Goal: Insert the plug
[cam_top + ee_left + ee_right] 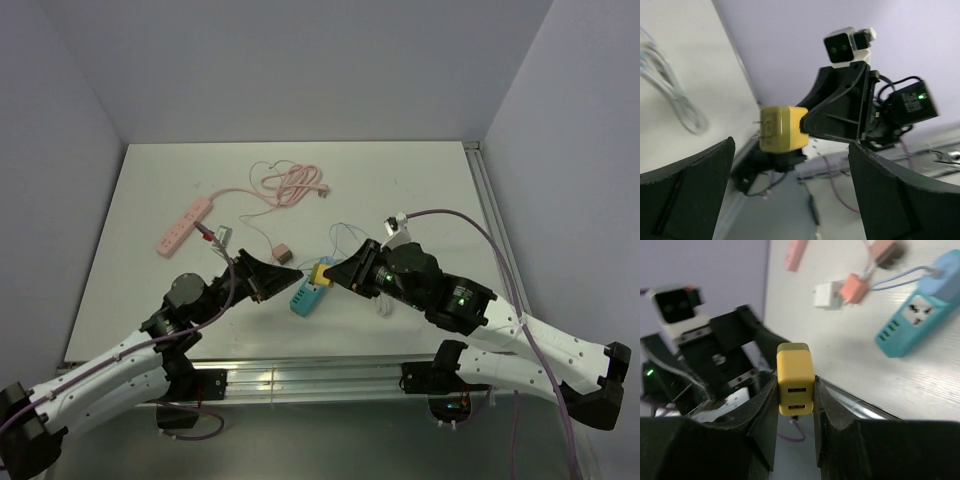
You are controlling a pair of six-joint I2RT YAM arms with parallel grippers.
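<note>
right claw (796, 395) is clamped on the plug (795, 365), one finger flat on each broad side, gripping low on the body; the two USB ports face back at its own camera and the prongs point away, toward the left arm; so the plug is up in the air, over the front half of the worktop (420, 190) about mid-width, not resting on anything

left claw (790, 165) is spread wide with nothing in it, facing the plug from just beside it; not touching as far as i can tell

handling-wise, my guess: small hard plastic cube, very light, totally stiff, nothing fragile except maybe bending a prong; the shell looks smooth and a bit glossy, so it could twist in the fingers when it gets pushed into a tight socket; the flat-sides grip it has now looks like the right one, well clear of the prongs

teal strip (308, 296) lies flat on the worktop right under the two claws, near the front edge, socket up; it looks light too and will probably skate when pressed, so the free claw pinning it makes sense

further out, a pink strip (185, 225) toward the left edge and a pink cable (290, 185) coiled near the back edge
</note>
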